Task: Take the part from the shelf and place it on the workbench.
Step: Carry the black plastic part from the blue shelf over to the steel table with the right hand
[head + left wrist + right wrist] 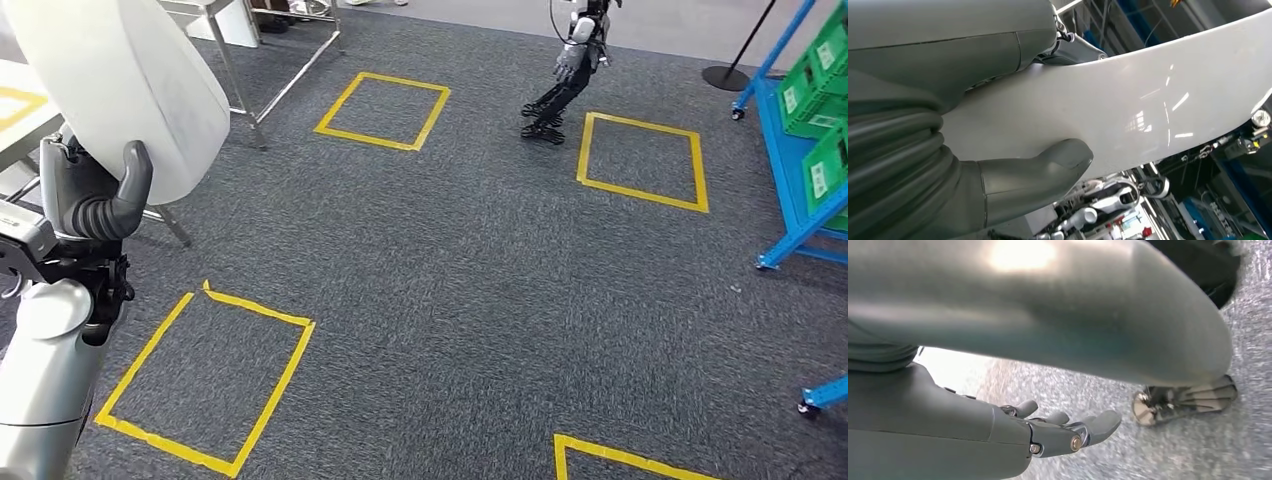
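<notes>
Gripping the white part [110, 85], the left hand [90, 195] holds it raised at the head view's left, thumb [1048, 172] pressed flat on its glossy face. The right hand [1048, 432] hangs over grey carpet [450, 280], fingers slightly bent and close together, holding nothing. Green bins [820, 110] sit on the blue shelf [785, 190]; their white labels are too small to read, contents hidden. Yellow tape squares [205, 375] mark the carpet.

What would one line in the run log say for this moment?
phase: carrying | left hand: holds white part | right hand: open, hanging over carpet | blue shelf: at right | placement: not yet done
</notes>
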`<state>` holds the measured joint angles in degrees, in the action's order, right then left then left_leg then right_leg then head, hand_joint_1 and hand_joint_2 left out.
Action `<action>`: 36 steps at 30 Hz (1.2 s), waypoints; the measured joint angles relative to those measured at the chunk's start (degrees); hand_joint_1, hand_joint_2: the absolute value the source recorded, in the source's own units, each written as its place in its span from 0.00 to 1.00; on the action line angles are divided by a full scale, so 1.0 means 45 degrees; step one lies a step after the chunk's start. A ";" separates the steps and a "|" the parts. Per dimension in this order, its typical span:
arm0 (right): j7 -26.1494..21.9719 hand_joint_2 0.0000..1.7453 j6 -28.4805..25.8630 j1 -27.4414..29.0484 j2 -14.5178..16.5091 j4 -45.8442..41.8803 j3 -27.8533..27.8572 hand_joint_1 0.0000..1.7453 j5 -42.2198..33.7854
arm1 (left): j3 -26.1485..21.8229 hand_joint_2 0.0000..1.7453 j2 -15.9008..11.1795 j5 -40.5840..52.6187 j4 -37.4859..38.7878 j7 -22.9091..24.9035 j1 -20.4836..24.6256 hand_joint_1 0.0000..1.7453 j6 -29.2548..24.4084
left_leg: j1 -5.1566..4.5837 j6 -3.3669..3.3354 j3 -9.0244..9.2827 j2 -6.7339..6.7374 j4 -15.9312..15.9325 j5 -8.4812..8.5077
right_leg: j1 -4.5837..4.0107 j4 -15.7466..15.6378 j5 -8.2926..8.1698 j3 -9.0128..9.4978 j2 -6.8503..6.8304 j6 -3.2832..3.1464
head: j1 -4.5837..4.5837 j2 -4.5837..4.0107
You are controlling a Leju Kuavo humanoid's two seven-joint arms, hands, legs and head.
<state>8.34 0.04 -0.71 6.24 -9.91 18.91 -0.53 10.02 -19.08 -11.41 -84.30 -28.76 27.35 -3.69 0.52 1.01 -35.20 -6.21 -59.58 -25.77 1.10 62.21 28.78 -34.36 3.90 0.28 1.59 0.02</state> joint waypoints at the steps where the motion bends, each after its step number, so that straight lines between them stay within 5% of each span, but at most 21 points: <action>1: 0.0000 0.00 0.0002 -0.0005 0.0013 0.0001 0.0000 0.00 -0.0002 | -0.0026 1.00 -0.0010 0.0000 -0.0041 0.0015 0.0013 1.00 -0.0004 | 0.0006 0.0098 -0.0045 -0.0145 -0.0009 0.0005 | -0.0005 -0.0245 -0.0032 0.0104 0.0148 -0.0023 | -0.0008 0.0000; 3: 0.0001 0.00 0.0002 -0.0022 0.0037 0.0002 0.0000 0.00 -0.0010 | -0.0114 1.00 -0.0078 -0.0006 -0.0091 0.0058 0.0022 1.00 -0.0006 | 0.0039 0.0287 -0.0115 -0.0416 0.0066 0.0082 | -0.0051 -0.0292 -0.0051 0.0119 -0.0080 -0.0178 | -0.0016 0.0000; 4: 0.0004 0.00 0.0001 -0.0016 0.0039 0.0002 0.0000 0.00 -0.0012 | -0.0171 1.00 -0.0133 -0.0011 -0.0106 0.0073 0.0021 1.00 -0.0005 | 0.0051 0.0346 -0.0151 -0.0323 0.0051 0.0085 | -0.0059 -0.0339 -0.0087 0.0142 -0.0237 -0.0272 | -0.0011 0.0000; 6: 0.0004 0.00 0.0004 0.0030 0.0046 0.0002 0.0000 0.00 -0.0007 | -0.0265 1.00 -0.0230 -0.0030 -0.0118 0.0096 0.0074 1.00 -0.0005 | 0.0022 0.0425 -0.0455 0.0367 -0.0529 -0.0282 | -0.0065 -0.0438 -0.0143 0.0177 -0.0575 -0.0453 | 0.0057 0.0000; 8: 0.0004 0.00 0.0004 0.0101 0.0056 0.0002 0.0000 0.00 -0.0005 | -0.0304 1.00 -0.0267 -0.0052 -0.0125 0.0084 0.0121 1.00 -0.0002 | -0.0006 0.0475 -0.1144 0.1101 -0.2053 -0.1105 | -0.0119 -0.0467 -0.0134 0.0177 -0.0933 -0.0563 | 0.0132 -0.0001; 10: 0.0006 0.00 -0.0004 0.0157 0.0067 0.0002 0.0001 0.00 -0.0034 | -0.0348 1.00 -0.0322 -0.0080 -0.0137 0.0024 0.0036 1.00 0.0000 | 0.0005 0.0510 -0.1725 0.1265 -0.3388 -0.1604 | -0.0160 -0.0465 -0.0107 0.0171 -0.1303 -0.0610 | 0.0155 -0.0002; 11: 0.0007 0.00 -0.0009 0.0169 0.0073 0.0002 0.0002 0.00 -0.0061 | -0.0391 1.00 -0.0381 -0.0098 -0.0163 -0.0009 -0.0033 1.00 0.0000 | 0.0006 0.0503 -0.1702 0.1294 -0.3430 -0.1511 | -0.0174 -0.0463 -0.0090 0.0178 -0.1482 -0.0624 | 0.0166 -0.0002; 14: 0.0007 0.00 -0.0029 0.0167 0.0105 0.0002 0.0005 0.00 -0.0125 | -0.0532 1.00 -0.0589 -0.0131 -0.0324 -0.0079 -0.0139 1.00 0.0000 | -0.0082 0.0362 -0.0437 0.1869 -0.1194 -0.0487 | -0.0226 -0.0453 -0.0002 0.0275 -0.1979 -0.0584 | 0.0221 -0.0003; 17: 0.0007 0.00 -0.0050 0.0148 0.0137 0.0002 0.0005 0.00 -0.0124 | -0.0632 1.00 -0.0693 -0.0135 -0.0468 -0.0119 -0.0151 1.00 0.0000 | -0.0268 0.0123 0.0239 0.2323 0.0075 -0.0210 | -0.0281 -0.0462 0.0102 0.0396 -0.2394 -0.0413 | 0.0250 -0.0005; 19: 0.0007 0.00 -0.0067 0.0101 0.0170 0.0002 0.0007 0.00 -0.0137 | -0.0699 1.00 -0.0792 -0.0144 -0.0550 -0.0120 -0.0195 1.00 0.0000 | -0.0244 -0.0007 0.0256 0.1971 0.0150 -0.0137 | -0.0255 -0.0473 0.0160 0.0485 -0.2568 -0.0279 | 0.0248 -0.0005; 21: 0.0007 0.00 -0.0090 0.0087 0.0198 0.0002 0.0011 0.00 -0.0160 | -0.0764 1.00 -0.0890 -0.0205 -0.0628 -0.0091 -0.0180 1.00 0.0029 | -0.0138 -0.0162 0.0308 0.1671 0.0267 -0.0041 | -0.0210 -0.0022 0.0465 0.0342 -0.1958 -0.0136 | 0.0233 -0.0004; 23: 0.0007 0.00 -0.0115 0.0114 0.0215 0.0002 0.0017 0.00 -0.0179 | -0.0787 1.00 -0.0930 -0.0296 -0.0655 -0.0041 -0.0140 1.00 0.0103 | -0.0070 -0.0256 0.0308 0.1358 0.0310 0.0008 | -0.0164 0.1456 0.1196 -0.0390 -0.1121 -0.0037 | 0.0191 -0.0002; 25: 0.0007 0.00 -0.0132 0.0139 0.0225 0.0002 0.0029 0.00 -0.0199 | -0.0783 1.00 -0.0928 -0.0352 -0.0652 -0.0010 -0.0179 1.00 0.0162 | -0.0059 -0.0270 0.0278 0.1015 0.0290 0.0011 | -0.0145 0.2927 0.1673 -0.1219 -0.0904 0.0015 | 0.0160 -0.0002; 26: 0.0007 0.00 -0.0136 0.0150 0.0225 0.0002 0.0036 0.00 -0.0215 | -0.0783 1.00 -0.0928 -0.0368 -0.0652 0.0005 -0.0210 1.00 0.0174 | -0.0049 -0.0262 0.0272 0.0834 0.0271 0.0007 | -0.0133 0.3065 0.1543 -0.1363 -0.0890 0.0029 | 0.0161 -0.0001; 28: 0.0007 0.00 -0.0137 0.0163 0.0222 0.0002 0.0052 0.00 -0.0250 | -0.0783 1.00 -0.0929 -0.0404 -0.0658 0.0044 -0.0243 1.00 0.0148 | -0.0003 -0.0201 0.0266 0.0469 0.0193 -0.0025 | -0.0082 0.1920 0.0660 -0.0940 -0.0734 0.0045 | 0.0159 -0.0004; 30: 0.0006 0.00 -0.0131 0.0167 0.0220 0.0005 0.0068 0.00 -0.0277 | -0.0782 1.00 -0.0935 -0.0466 -0.0664 0.0080 -0.0236 1.00 0.0079 | 0.0026 -0.0040 0.0202 0.0123 0.0063 -0.0089 | -0.0006 0.0291 -0.0045 -0.0235 -0.0215 0.0063 | 0.0159 -0.0004; 32: 0.0004 0.00 -0.0126 0.0151 0.0220 0.0007 0.0079 0.00 -0.0292 | -0.0781 1.00 -0.0975 -0.0521 -0.0668 0.0097 -0.0225 1.00 0.0025 | 0.0052 0.0171 0.0110 -0.0164 0.0030 -0.0093 | -0.0014 -0.0320 -0.0160 0.0019 0.0010 0.0007 | 0.0163 -0.0002; 34: -0.0011 0.00 -0.0125 0.0129 0.0220 0.0007 0.0086 0.00 -0.0315 | -0.0788 1.00 -0.1081 -0.0574 -0.0670 0.0104 -0.0242 1.00 -0.0022 | 0.0102 0.0356 0.0046 -0.0359 0.0108 -0.0028 | -0.0055 -0.0379 -0.0212 0.0034 -0.0276 -0.0160 | 0.0164 -0.0001; 36: -0.0041 0.00 -0.0125 0.0141 0.0222 0.0007 0.0094 0.00 -0.0358 | -0.0804 1.00 -0.1226 -0.0644 -0.0668 0.0114 -0.0256 1.00 -0.0068 | 0.0088 0.0465 -0.0135 0.0180 -0.0190 -0.0228 | -0.0048 -0.0498 -0.0272 0.0089 -0.0572 -0.0355 | 0.0221 -0.0001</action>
<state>8.15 -0.53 -0.08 7.25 -9.88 19.33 -2.14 6.40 -24.60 -14.31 -87.31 -28.25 26.19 -4.00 0.92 3.10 -35.81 -5.40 -60.44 -26.79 0.88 59.97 27.56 -33.96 1.33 -1.32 2.58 0.02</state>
